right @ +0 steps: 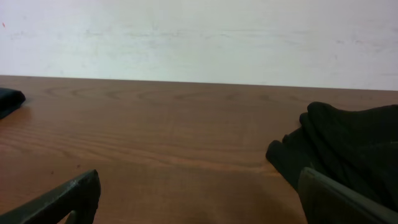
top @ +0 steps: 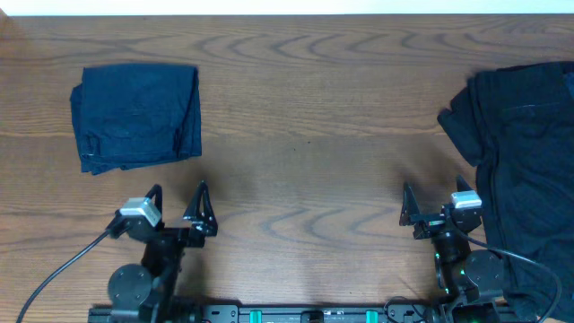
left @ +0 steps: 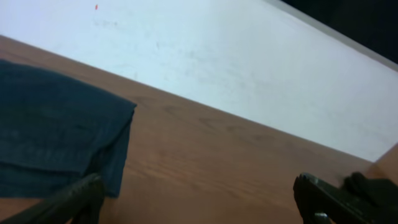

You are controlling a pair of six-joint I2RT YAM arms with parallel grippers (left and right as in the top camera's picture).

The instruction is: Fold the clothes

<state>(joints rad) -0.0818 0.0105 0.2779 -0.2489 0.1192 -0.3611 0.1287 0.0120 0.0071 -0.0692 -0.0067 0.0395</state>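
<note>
Trouble will most likely come from the heap of dark clothes (top: pixel 525 152) at the right side of the table (top: pixel 314 126). It is bunched and overlapping, so you may pinch two layers at once, or drag the whole heap when you mean to lift one piece. Your right end effector (top: pixel 433 193) sits just beside it, spread wide and empty. Your left end effector (top: pixel 178 190) is likewise released, holding nothing. The folded navy garment (top: pixel 136 117) lies flat and squarish at the far left, slightly rumpled, well apart from the heap.
</note>
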